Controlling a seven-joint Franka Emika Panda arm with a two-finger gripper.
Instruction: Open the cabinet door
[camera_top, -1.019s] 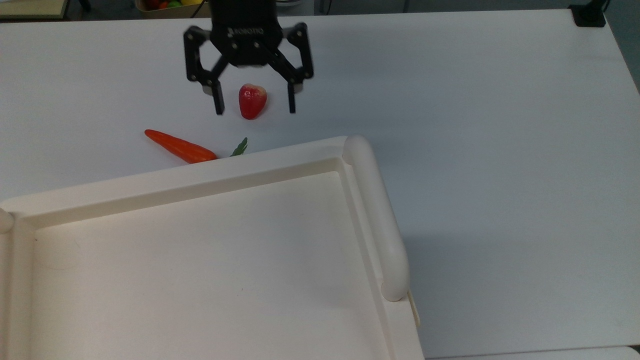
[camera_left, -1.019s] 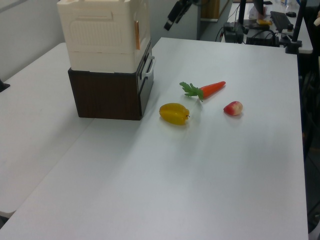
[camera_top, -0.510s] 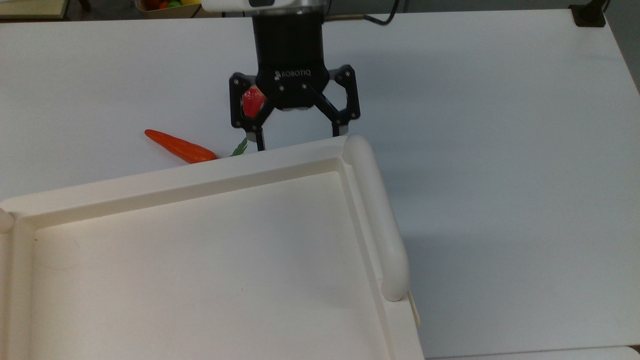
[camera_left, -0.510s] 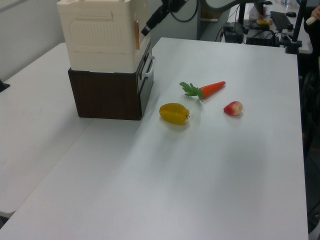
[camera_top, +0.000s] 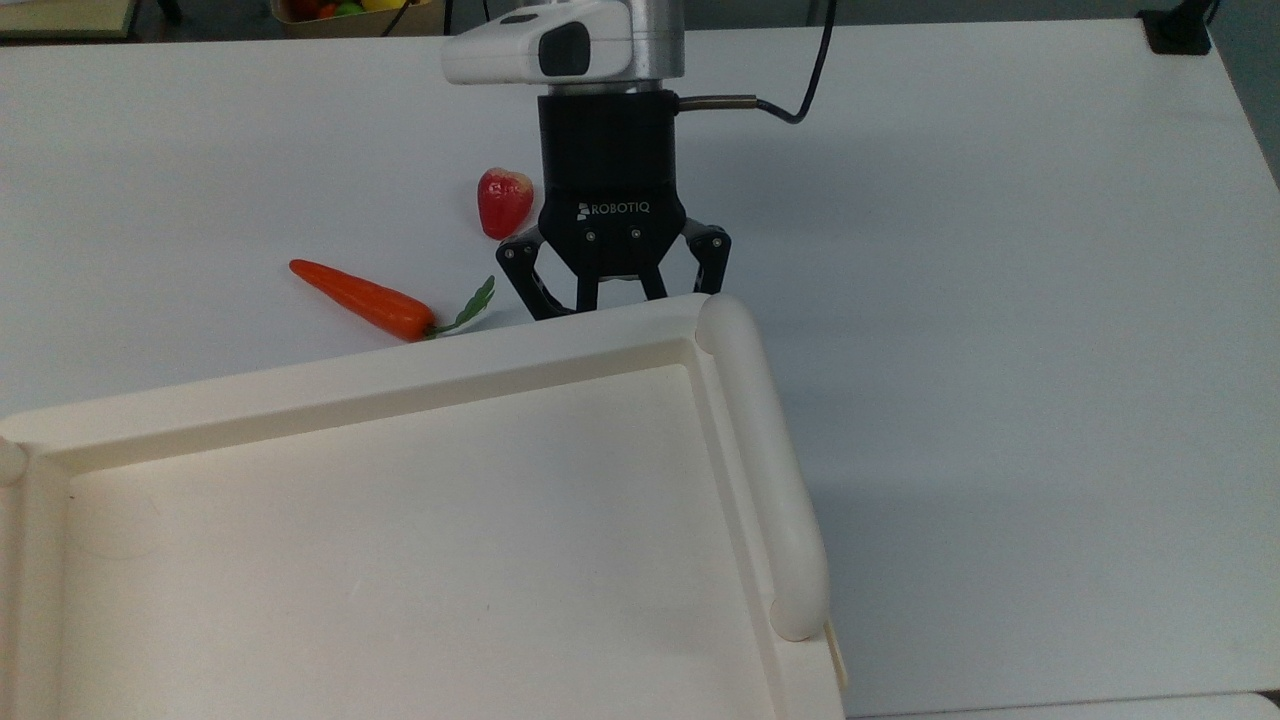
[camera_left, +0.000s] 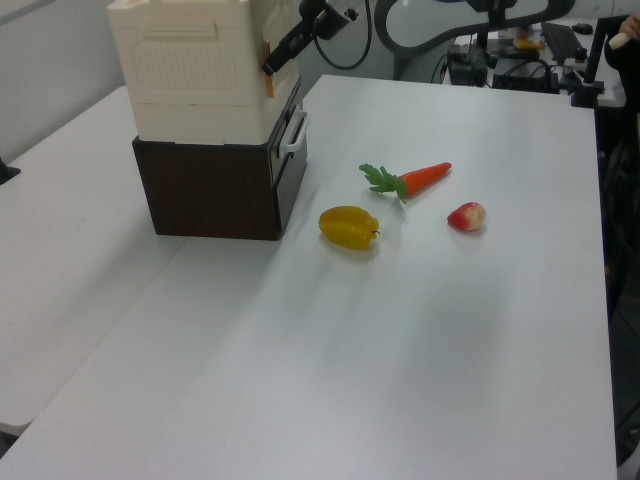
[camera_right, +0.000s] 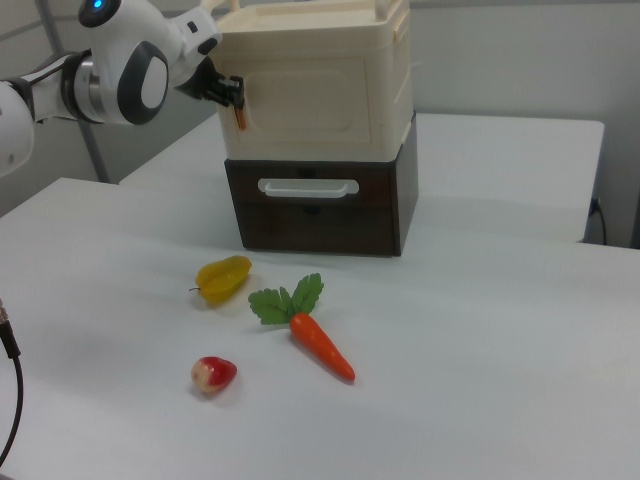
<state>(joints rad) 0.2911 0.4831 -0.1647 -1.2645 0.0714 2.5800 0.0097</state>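
While the cabinet door (camera_right: 300, 95) sits on the cream cabinet (camera_right: 330, 60) above a dark drawer base (camera_right: 320, 205), I see my gripper (camera_right: 228, 100) at its edge, fingertips hidden, so I cannot tell their spread.

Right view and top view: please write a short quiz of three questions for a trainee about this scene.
1. True or false: the toy carrot lies on the table, off the cabinet.
2. What does the cabinet stand on? A) a dark brown drawer unit B) the bare table C) a stack of books
3. In the right view, at which part of the cabinet is the gripper?

Key: 1 true; 2 A; 3 the edge of the cabinet door, at the right view's left.
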